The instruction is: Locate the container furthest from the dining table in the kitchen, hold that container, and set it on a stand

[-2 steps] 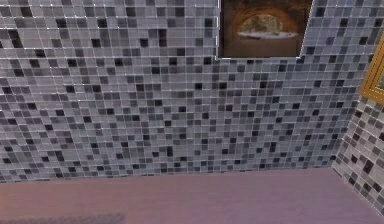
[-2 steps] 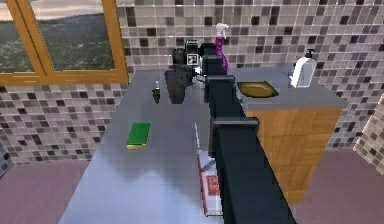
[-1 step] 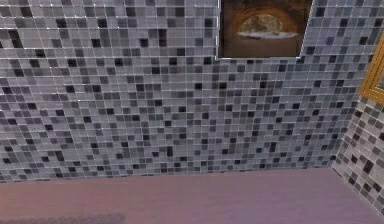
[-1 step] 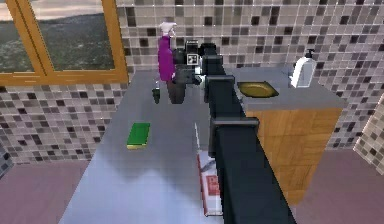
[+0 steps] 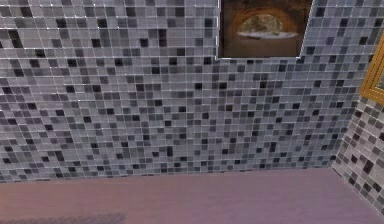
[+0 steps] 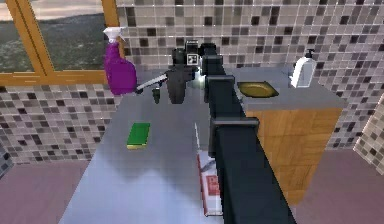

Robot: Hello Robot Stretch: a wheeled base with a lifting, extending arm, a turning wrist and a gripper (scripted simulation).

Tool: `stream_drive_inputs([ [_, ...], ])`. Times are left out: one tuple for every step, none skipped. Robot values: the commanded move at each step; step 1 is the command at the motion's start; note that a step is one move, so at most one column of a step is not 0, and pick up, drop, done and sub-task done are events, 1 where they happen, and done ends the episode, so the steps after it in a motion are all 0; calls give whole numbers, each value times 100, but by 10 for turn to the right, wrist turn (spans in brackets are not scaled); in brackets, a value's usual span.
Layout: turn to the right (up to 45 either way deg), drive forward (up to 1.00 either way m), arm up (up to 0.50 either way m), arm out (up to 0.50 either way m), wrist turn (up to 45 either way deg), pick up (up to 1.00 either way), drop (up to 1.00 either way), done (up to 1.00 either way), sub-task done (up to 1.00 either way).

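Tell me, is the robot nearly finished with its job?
Not yet. Done: the arm stretches over the counter, with the gripper near the purple spray bottle. In hand: holding that bottle; the gripper has it at its fingertips, with its base past the counter's left edge. Left: carrying it and setting it on a stand.

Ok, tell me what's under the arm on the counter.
A red and white box lies on the grey counter; the arm covers its right part, so the rest of it cannot be seen.
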Motion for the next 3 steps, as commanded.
stream_drive_inputs([
  [0,0,0,0,-450,0,0,0,0],
  [0,0,0,0,-420,0,0,0,0],
  [0,0,0,-48,0,0,0,0,0],
])
